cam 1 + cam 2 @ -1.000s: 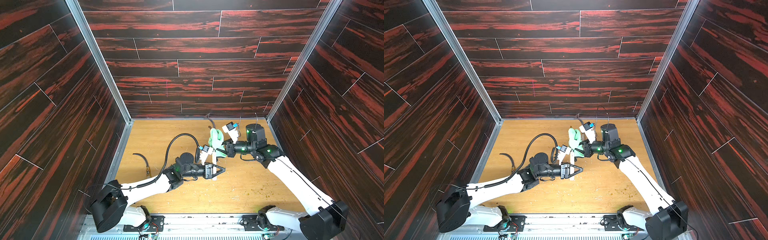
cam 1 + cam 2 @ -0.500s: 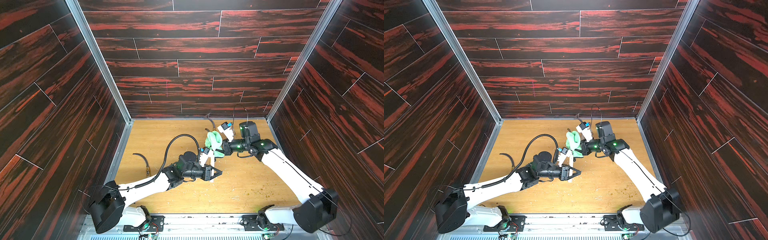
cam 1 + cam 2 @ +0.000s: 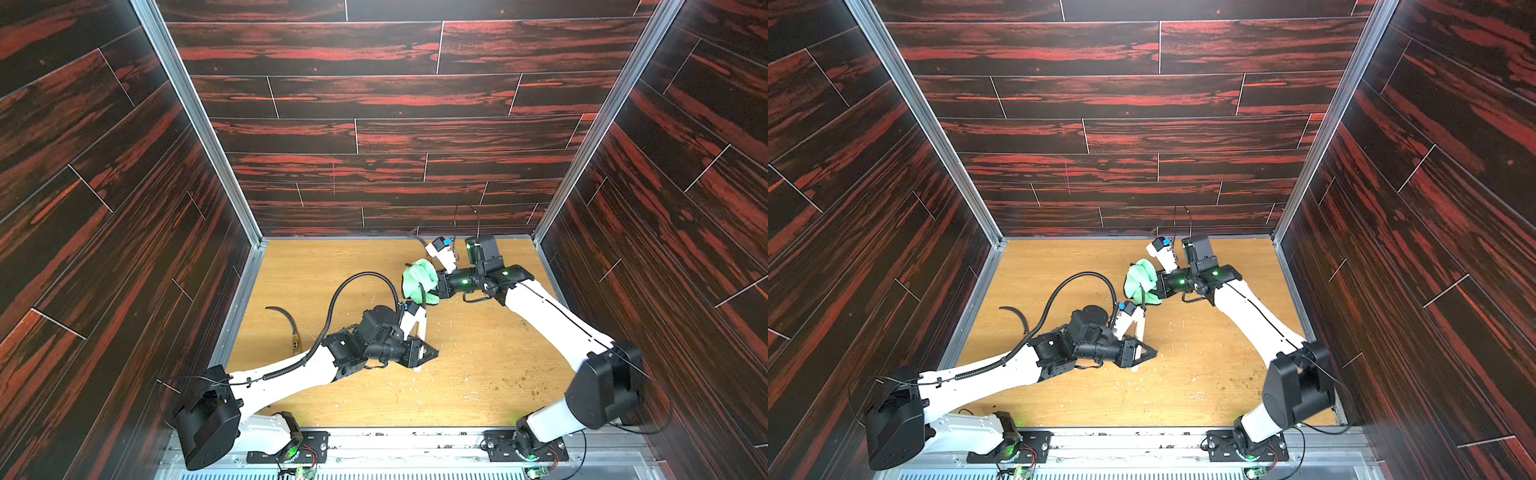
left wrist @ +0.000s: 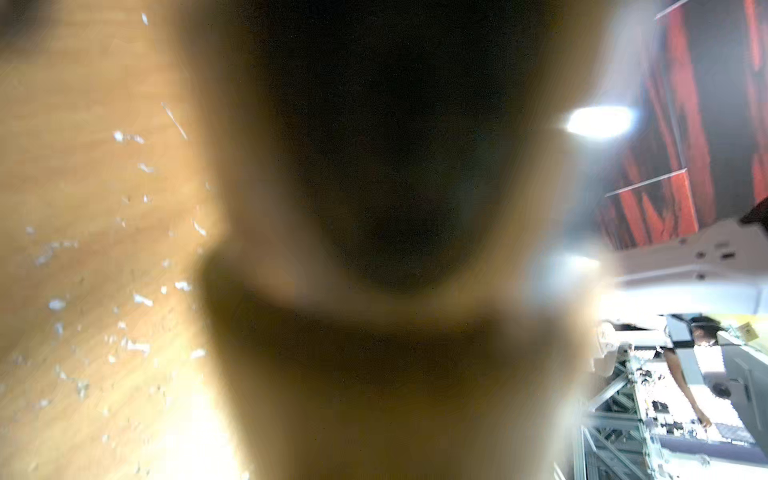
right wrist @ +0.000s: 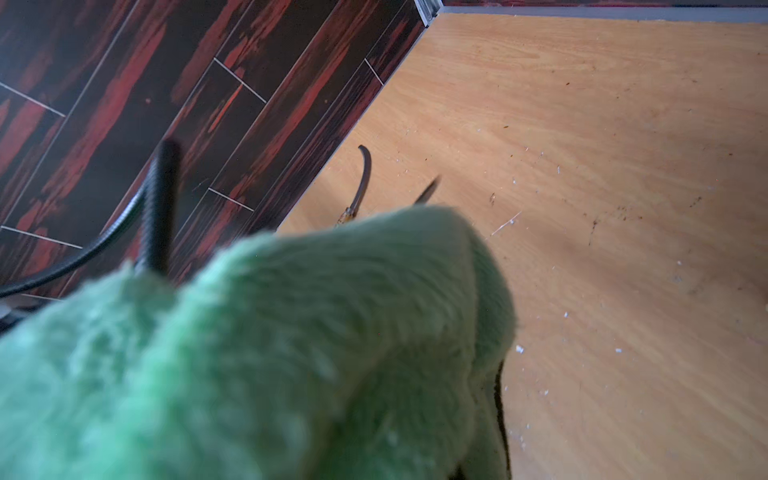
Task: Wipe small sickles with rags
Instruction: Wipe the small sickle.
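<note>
One sickle [image 3: 420, 328] is clamped by its pale handle in the left gripper [image 3: 428, 354], blade tipped up, presumably so it's kept steady for wiping. The rag [image 3: 417, 278] is pinched, bunched up, in the right gripper [image 3: 437, 286] and wrapped round the blade. Another sickle [image 3: 291, 328] is parked on the table [image 3: 478, 374].

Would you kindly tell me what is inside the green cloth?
The held sickle sends its dark blade into the cloth; the tip pokes out. The blade's middle is covered by folds.

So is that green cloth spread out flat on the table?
No, the green cloth is bunched up in the grip of the right end effector, not laid flat.
</note>
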Tool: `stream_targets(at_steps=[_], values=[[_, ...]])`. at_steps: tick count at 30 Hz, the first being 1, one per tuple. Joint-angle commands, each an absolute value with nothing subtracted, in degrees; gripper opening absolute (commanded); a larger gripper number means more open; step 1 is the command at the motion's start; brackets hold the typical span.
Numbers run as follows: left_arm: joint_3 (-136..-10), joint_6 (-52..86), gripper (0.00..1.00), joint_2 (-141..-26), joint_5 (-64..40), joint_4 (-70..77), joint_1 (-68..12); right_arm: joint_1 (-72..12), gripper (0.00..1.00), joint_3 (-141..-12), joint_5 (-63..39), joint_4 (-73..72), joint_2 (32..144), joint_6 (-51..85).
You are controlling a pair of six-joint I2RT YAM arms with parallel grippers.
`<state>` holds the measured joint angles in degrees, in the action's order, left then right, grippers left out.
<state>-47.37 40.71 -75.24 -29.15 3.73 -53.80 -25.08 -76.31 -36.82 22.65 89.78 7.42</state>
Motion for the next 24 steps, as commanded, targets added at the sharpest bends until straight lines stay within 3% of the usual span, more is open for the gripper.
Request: stream_targets(at_steps=[1, 17, 24], values=[[-49.8, 30.9, 0.00, -73.2, -41.6, 1.6, -59.7, -25.3, 0.00, -79.1, -37.5, 14.1, 93.6, 8.6], [-50.8, 27.5, 0.00, -68.9, -36.2, -4.7, -59.5, -21.2, 0.00, -79.4, -40.3, 11.5, 102.4, 11.2], [-44.6, 32.0, 0.00, -64.1, -27.0, 0.1, -57.7, -19.3, 0.00, -72.1, -38.6, 10.2, 97.3, 12.9]])
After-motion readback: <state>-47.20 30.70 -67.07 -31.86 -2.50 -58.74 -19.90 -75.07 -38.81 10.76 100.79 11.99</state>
